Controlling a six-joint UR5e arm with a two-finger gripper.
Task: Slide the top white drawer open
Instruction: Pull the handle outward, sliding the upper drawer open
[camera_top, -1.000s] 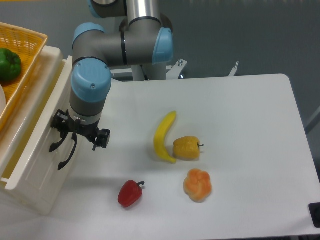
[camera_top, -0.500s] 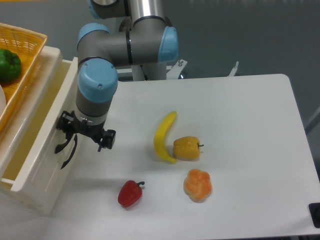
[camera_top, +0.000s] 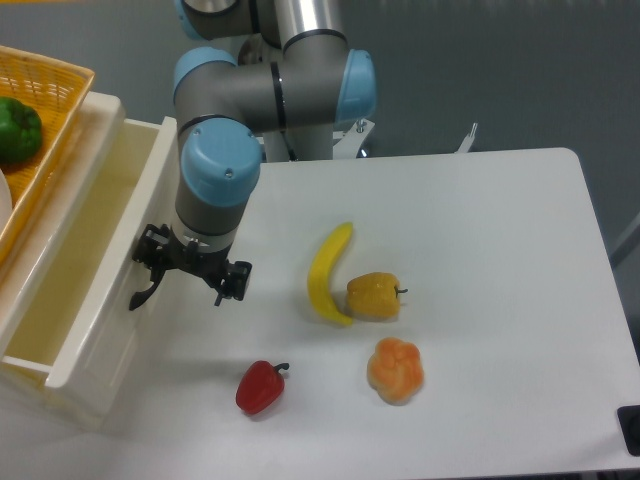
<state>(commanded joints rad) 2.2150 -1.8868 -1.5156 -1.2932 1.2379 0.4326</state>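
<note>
The top white drawer (camera_top: 113, 250) stands pulled out to the right from the cream cabinet at the table's left side, and its pale inside shows from above. My gripper (camera_top: 160, 268) hangs right in front of the drawer's front panel, shut on the curved black handle (camera_top: 139, 294), whose lower end sticks out below the fingers. The arm's blue-capped wrist (camera_top: 220, 170) hides the upper part of the gripper. No lower drawer can be made out under the open one.
A yellow wicker basket (camera_top: 60, 75) with a green pepper (camera_top: 18, 130) sits on top of the cabinet. On the table lie a banana (camera_top: 328, 272), a yellow pepper (camera_top: 373, 296), an orange pumpkin-like toy (camera_top: 395, 369) and a red pepper (camera_top: 260, 387).
The gripper has moved right, holding the handle, and the drawer has slid out with it, so more of its inside shows.
</note>
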